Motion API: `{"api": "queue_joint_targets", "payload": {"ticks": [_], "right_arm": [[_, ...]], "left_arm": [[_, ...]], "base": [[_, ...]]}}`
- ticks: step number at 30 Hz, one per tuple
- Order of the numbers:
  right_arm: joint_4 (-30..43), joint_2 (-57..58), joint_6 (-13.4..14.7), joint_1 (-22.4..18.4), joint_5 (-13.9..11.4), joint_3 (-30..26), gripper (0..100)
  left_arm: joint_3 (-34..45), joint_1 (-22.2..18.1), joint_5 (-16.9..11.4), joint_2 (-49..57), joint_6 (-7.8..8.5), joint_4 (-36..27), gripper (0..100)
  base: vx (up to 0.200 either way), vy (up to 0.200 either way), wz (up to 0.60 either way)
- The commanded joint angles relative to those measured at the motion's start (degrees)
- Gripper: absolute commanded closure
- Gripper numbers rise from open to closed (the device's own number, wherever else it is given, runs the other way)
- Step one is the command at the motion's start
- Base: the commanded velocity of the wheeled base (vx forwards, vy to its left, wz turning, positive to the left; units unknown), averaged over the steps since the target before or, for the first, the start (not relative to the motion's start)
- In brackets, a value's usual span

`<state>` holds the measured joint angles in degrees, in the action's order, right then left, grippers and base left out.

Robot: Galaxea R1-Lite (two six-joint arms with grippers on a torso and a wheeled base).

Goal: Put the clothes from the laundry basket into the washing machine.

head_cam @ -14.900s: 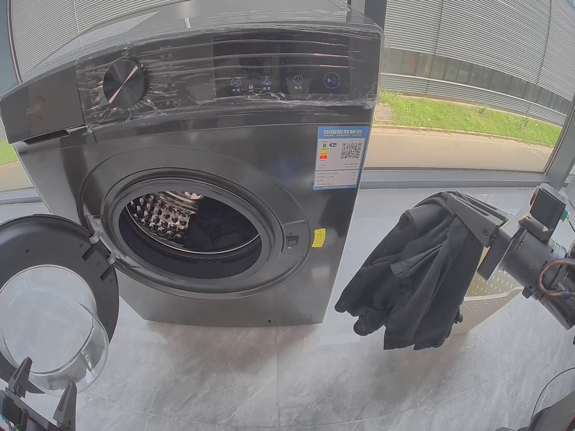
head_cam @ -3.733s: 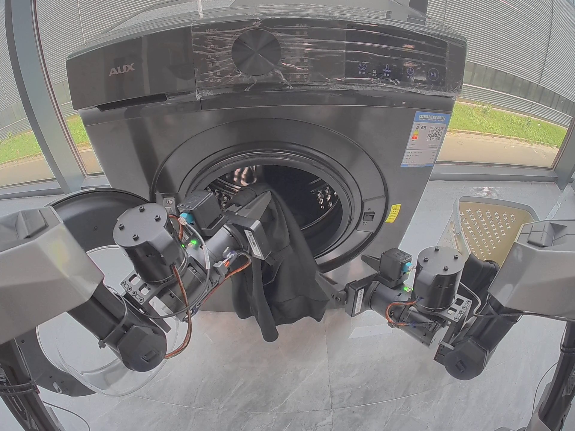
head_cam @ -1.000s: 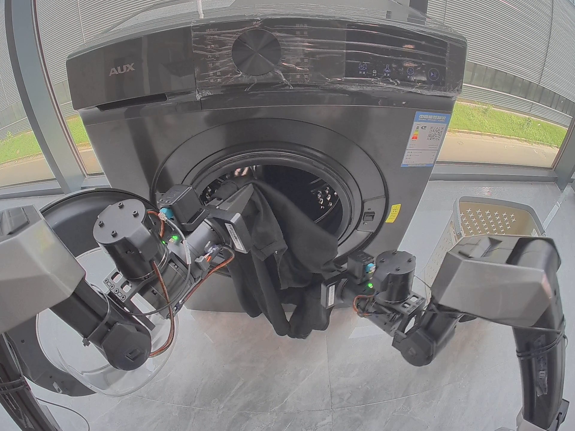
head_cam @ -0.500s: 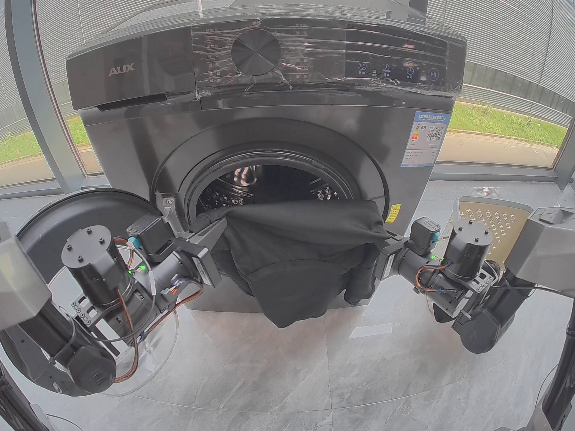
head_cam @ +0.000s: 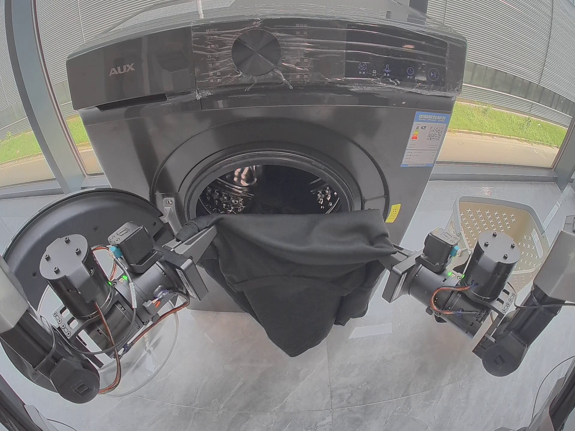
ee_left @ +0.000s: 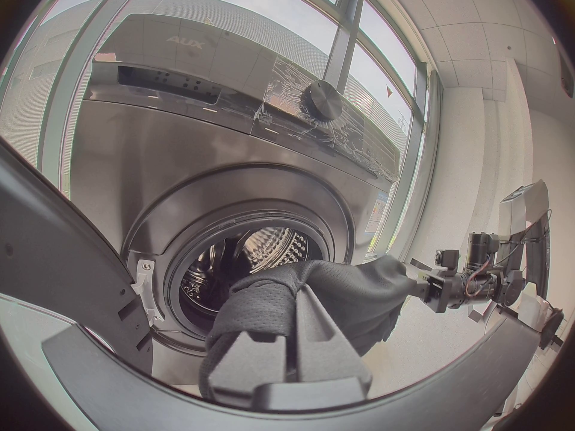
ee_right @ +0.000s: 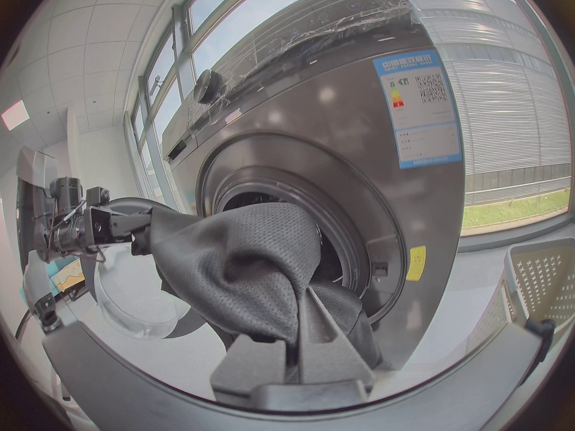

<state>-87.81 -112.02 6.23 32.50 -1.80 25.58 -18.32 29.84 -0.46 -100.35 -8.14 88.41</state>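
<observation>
Black garment now stretched between both claws

The left claw (head_cam: 193,239) and right claw (head_cam: 390,258), each clamped on an upper corner of the black garment (head_cam: 293,255), have drawn apart. The cloth hangs between them across the washing machine's (head_cam: 269,115) open drum mouth (head_cam: 269,188), likely ready for pushing in.

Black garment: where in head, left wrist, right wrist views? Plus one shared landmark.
Head: black garment stretched across the drum opening's lower part.
Left wrist: garment clamped in left gripper, before the opening.
Right wrist: garment clamped in right gripper, before the opening.
Landmark: control dial on the washing machine.
</observation>
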Motion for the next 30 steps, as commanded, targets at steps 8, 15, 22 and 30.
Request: {"api": "queue_joint_targets", "payload": {"ticks": [8, 15, 22, 30], "right_arm": [[-0.43, -2.68, 0.36, 1.87, -0.04, -3.87, 100], [-0.52, -4.08, 0.36, 1.87, -0.04, -3.78, 100], [-0.52, -3.38, 0.45, 3.01, -0.39, -4.75, 100], [-0.7, -1.8, 1.42, 4.59, -2.06, -4.04, 100]], "left_arm": [[0.22, 0.39, 0.11, 0.33, -0.03, 0.01, 100], [0.13, 0.3, 0.11, 0.33, 0.06, 0.01, 100], [0.39, -0.22, 0.11, -0.02, -0.12, 0.01, 100], [1.18, -2.07, 0.11, -0.37, 0.06, 0.01, 100]], "base": [[0.0, 0.0, 0.0], [0.0, 0.0, 0.0], [0.0, 0.0, 0.0], [0.0, 0.0, 0.0]]}}
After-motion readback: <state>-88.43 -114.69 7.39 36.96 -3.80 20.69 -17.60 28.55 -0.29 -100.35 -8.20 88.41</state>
